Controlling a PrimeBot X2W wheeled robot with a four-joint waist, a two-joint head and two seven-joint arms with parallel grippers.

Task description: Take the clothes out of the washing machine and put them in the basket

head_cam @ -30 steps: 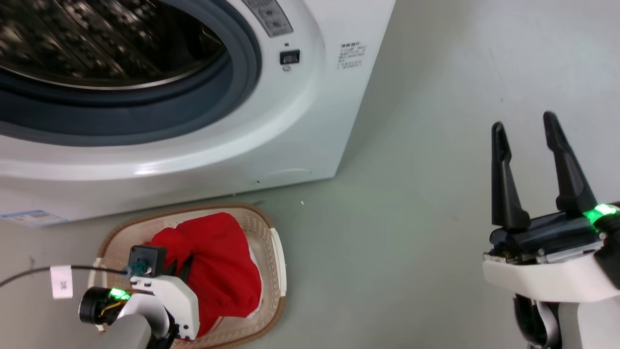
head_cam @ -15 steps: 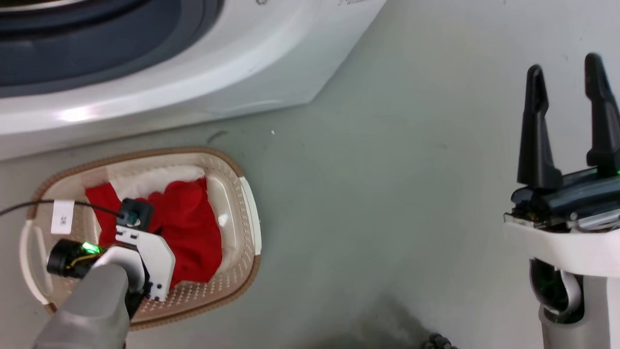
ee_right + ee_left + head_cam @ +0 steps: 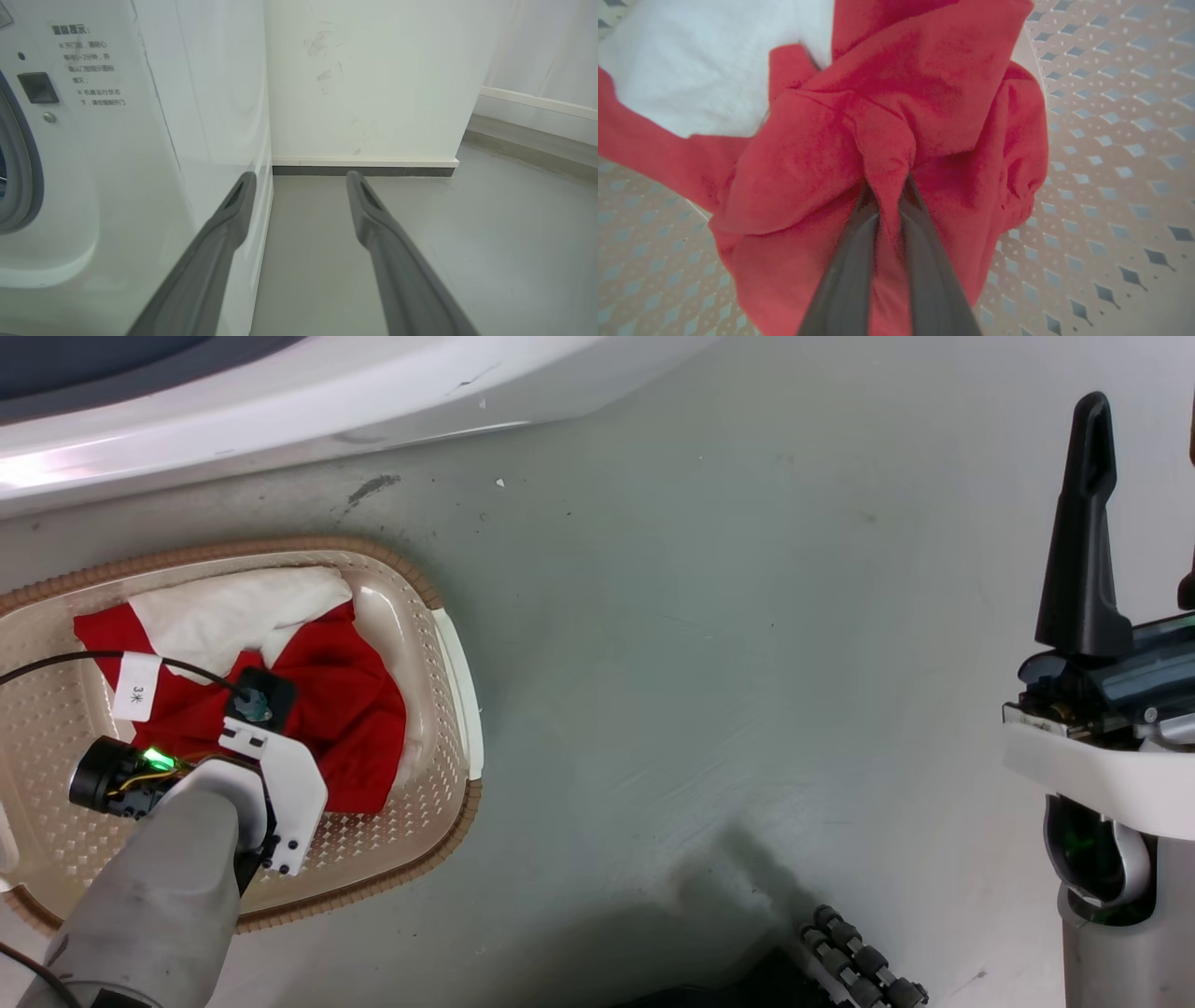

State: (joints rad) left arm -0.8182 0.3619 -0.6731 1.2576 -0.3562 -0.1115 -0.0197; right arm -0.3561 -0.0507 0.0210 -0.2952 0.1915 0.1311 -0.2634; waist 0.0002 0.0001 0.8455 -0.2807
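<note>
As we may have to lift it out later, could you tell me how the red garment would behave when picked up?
The red garment is probably floppy: it bunches into folds where the left gripper pinches it. It would likely hang and drape, since it lies crumpled in the basket. It seems unlikely to slip, as the cloth looks fuzzy.

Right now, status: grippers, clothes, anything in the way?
Left gripper shut on the clothes, inside the basket. Right gripper open, empty, beside the washing machine. No obstruction seen.

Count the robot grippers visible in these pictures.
2. The left gripper is inside the basket, shut on the clothes; the right gripper is open, beside the washing machine.
</note>
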